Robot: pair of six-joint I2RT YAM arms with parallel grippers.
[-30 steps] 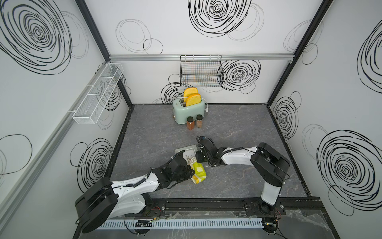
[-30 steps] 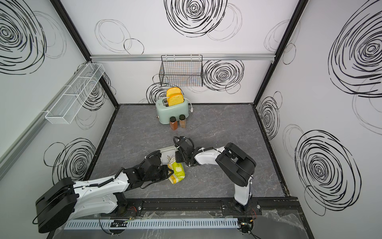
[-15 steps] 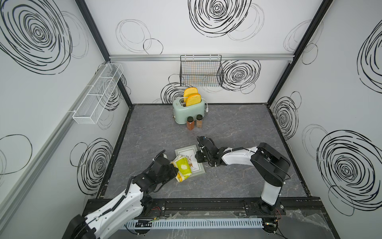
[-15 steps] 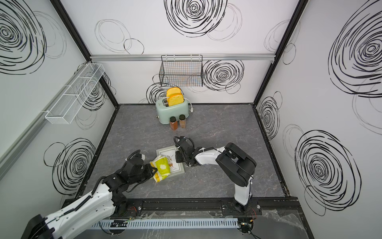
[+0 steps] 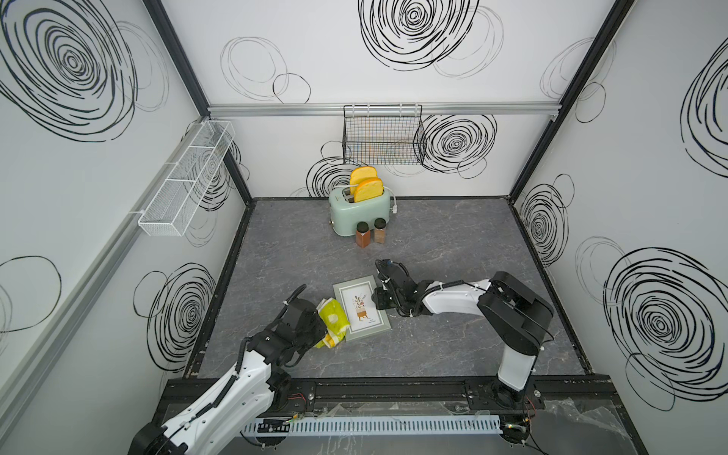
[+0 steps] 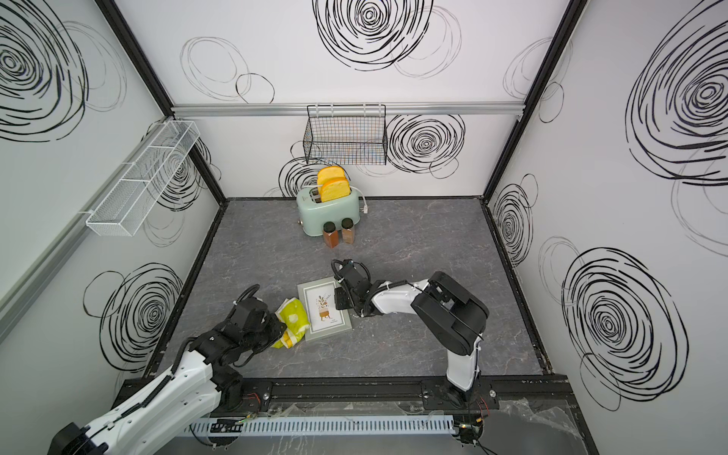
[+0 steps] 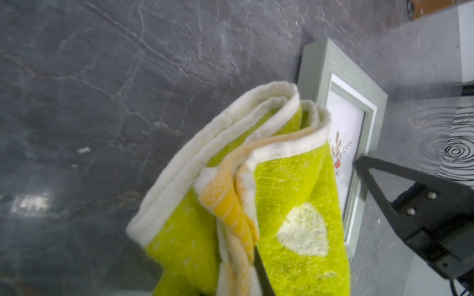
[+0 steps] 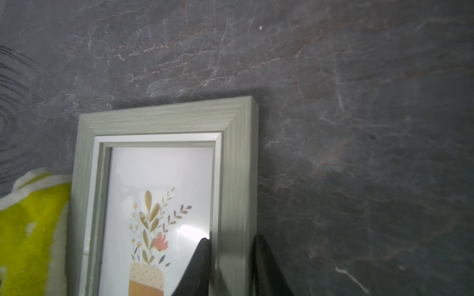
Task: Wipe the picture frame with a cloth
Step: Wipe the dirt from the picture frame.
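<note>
While the right tool [image 8: 233,269] clamps one long rail of the picture frame [image 5: 362,311], one finger on the glass and the other against the outer edge, you have a steady target. The frame lies flat on the tabletop [image 5: 453,244], toward the front and between the two arms.

Your left tool [image 5: 313,329] is closed tight on the cloth [image 5: 334,320]. It is bunched into folds at the frame's opposite long edge, off the glass as far as the views show.

The step in hand looks like a wiping pass. Carry the bundle across the glass toward the right tool, low enough that fabric drags rather than metal, and stop short of the finger resting on the pane. Press lightly, because the frame is gripped on one side only and could pivot about that hold. A flatter fold would likely cover more than this narrow wad, and the rails and corners want a pass too.

As for writing, a faint line under the potted-plant print may be text, but it is too small to read. The cloth shows only stripes and a pale leaf mark. Nothing legible appears on the toaster [image 5: 359,214] or the jars [image 5: 362,235] before it.
</note>
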